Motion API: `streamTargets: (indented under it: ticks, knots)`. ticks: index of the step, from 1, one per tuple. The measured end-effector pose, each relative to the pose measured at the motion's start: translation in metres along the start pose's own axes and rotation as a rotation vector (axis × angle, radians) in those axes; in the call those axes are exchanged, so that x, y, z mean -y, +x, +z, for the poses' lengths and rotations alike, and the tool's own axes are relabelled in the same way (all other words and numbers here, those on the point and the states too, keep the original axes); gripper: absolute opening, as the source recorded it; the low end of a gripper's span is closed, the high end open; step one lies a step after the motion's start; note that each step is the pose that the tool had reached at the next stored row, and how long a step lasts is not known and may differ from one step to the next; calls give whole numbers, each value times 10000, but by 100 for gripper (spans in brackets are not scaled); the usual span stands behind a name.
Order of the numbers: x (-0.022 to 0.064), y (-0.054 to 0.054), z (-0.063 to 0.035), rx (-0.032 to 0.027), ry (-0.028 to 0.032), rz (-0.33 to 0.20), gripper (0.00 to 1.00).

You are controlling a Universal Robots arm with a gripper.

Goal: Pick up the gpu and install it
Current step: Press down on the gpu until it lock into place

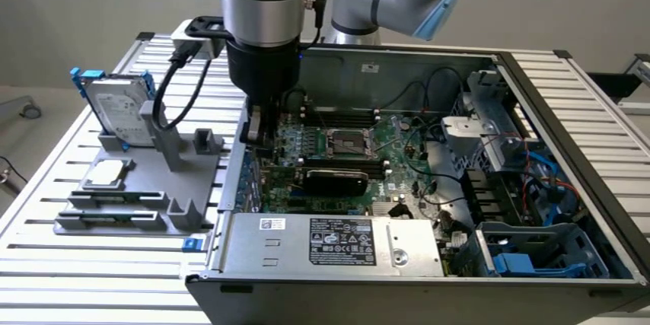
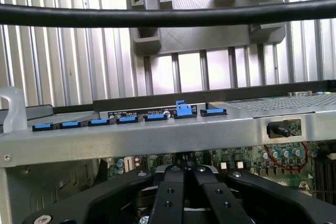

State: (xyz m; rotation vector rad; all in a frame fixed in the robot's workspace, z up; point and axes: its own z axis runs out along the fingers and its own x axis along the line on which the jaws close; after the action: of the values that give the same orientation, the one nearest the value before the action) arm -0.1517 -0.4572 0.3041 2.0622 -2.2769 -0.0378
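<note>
One gpu (image 1: pixel 336 180) sits seated in the motherboard — near the closed hand (image 1: pixel 256 142).

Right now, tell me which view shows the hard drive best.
The exterior view. There the hard drive stands upright in its blue frame on the grey holder, at the exterior view's left of the computer case, label facing the camera. The wrist view looks over the case's edge at part of the grey holder, and I cannot make out the drive there.

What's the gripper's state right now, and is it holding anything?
Gripper: shut, fingers pressed together with nothing between them, low over the motherboard at the case's rear wall.
</note>
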Motion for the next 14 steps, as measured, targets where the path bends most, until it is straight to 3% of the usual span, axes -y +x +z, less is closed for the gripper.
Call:
streamTargets:
  ticks: [14]
  knots:
    - [-13, -10, 10, 24, -23, 232, 11]
